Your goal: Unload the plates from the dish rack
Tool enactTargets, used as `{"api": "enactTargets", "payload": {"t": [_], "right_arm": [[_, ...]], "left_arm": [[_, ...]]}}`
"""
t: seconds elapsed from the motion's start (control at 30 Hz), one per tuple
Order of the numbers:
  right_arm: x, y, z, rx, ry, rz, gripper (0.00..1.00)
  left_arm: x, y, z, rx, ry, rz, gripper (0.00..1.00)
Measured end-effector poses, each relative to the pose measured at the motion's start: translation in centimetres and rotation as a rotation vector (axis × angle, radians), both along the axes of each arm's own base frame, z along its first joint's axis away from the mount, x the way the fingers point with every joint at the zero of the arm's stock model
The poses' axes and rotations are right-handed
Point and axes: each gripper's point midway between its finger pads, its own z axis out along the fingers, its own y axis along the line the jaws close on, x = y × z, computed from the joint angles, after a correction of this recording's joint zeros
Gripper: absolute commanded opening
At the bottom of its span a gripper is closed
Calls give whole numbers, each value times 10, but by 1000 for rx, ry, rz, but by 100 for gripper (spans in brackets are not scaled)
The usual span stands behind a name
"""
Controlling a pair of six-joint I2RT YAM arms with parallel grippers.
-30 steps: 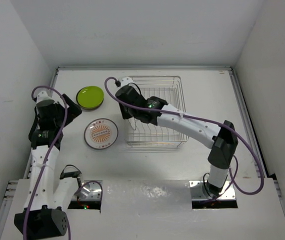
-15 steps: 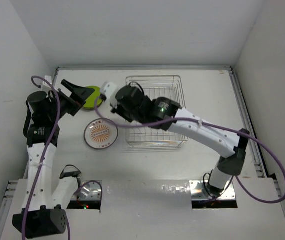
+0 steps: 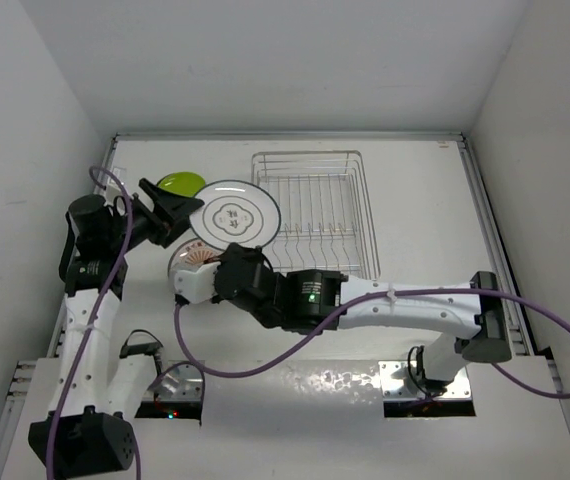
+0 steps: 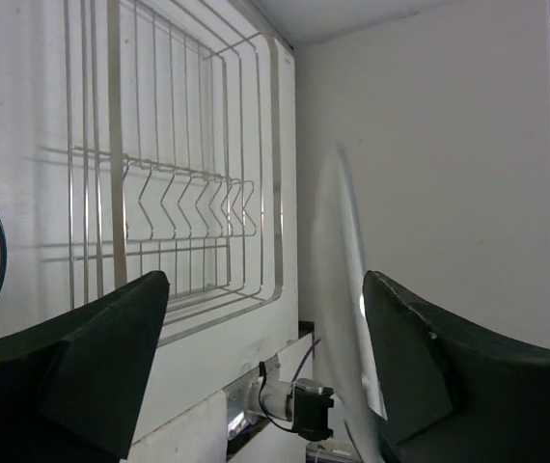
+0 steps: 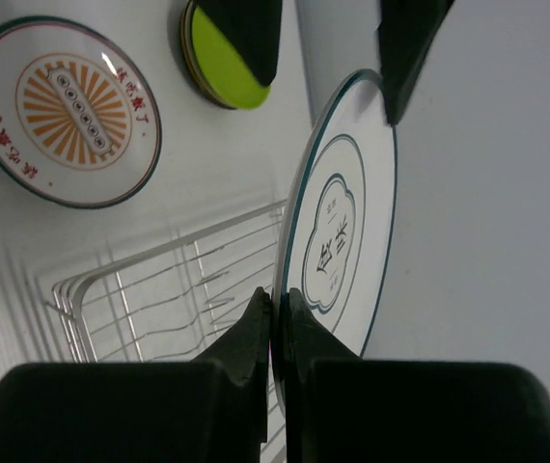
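The right hand [image 5: 277, 307] is pinched on the rim of a white plate [image 3: 236, 213], holding it up off the worktop [image 3: 405, 190] just left of the rack [image 3: 317, 215]. The left hand [image 4: 265, 285] is spread, with its fingers [image 5: 405, 43] either side of that plate's far rim and not clamping it. Further left of the rack lies a lime plate [image 3: 177, 183], partly behind the left hand. A sunburst plate [image 5: 63, 114] lies flat below it, half covered by the right arm in the top view

Left end effector [image 4: 261, 289] spread wide; right arm [image 3: 395, 300] stretched leftward, right end effector [image 5: 275, 299] pinching plate [image 5: 352, 222] rim.
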Motion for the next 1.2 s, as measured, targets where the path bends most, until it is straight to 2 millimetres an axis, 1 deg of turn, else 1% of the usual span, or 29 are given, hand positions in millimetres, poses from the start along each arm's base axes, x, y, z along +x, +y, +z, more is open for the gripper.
{"api": "enactTargets", "payload": {"t": [0.03,0.13,0.17,0.2,0.23,0.27,0.3,0.33,0.37,0.4,0.5,0.6,0.7,0.77,0.87,0.93,0.97,1.0,1.07,1.1,1.13,1.2], "right_arm": [[-2,5,5,3,-24,8,0],[-5,22,12,-5,-59,27,0],[-5,29,10,-15,-62,35,0],[-5,35,5,-28,-62,43,0],[-6,40,-1,-47,-58,55,0],[-8,43,-11,-78,-53,70,0],[-10,46,-23,-103,-40,74,28],[-9,48,-27,-107,-39,67,54],[-8,49,-29,-104,-40,62,82],[-7,49,-27,-92,-42,53,99],[-3,45,-11,-19,-57,7,99],[1,29,2,60,-41,-53,99],[3,4,20,173,-2,-117,99],[4,-16,35,254,20,-149,99],[3,-42,55,365,48,-184,99],[0,-56,65,426,65,-195,99],[-1,-62,68,447,72,-199,99],[-2,-65,69,462,77,-202,99],[-3,-69,69,475,86,-210,99],[-3,-70,66,473,90,-214,99],[-3,-70,63,466,95,-217,99],[-3,-71,55,450,105,-229,99]], "left_arm": [[0,0,-6,4,13,-3,77],[-1,-1,-18,2,37,-11,54],[-1,-1,-22,1,42,-15,20],[-1,-2,-24,-7,53,-17,6],[0,-2,-26,-4,52,-21,0],[2,-1,-29,-2,58,-16,0],[3,0,-31,-1,66,-15,0],[4,1,-36,10,73,-9,0],[6,4,-42,28,84,10,0],[7,7,-50,42,101,29,0],[10,27,-75,119,155,148,0],[10,54,-102,206,206,312,0],[6,80,-131,282,268,452,0],[3,94,-153,325,320,518,0],[-4,106,-184,372,406,570,0],[-6,110,-201,390,455,578,0],[-7,110,-208,395,472,580,7],[-8,111,-213,398,484,580,18],[-10,110,-221,402,497,575,36],[-10,110,-222,400,496,572,55],[-9,109,-222,399,488,570,69],[-6,110,-220,396,473,572,78]]}}
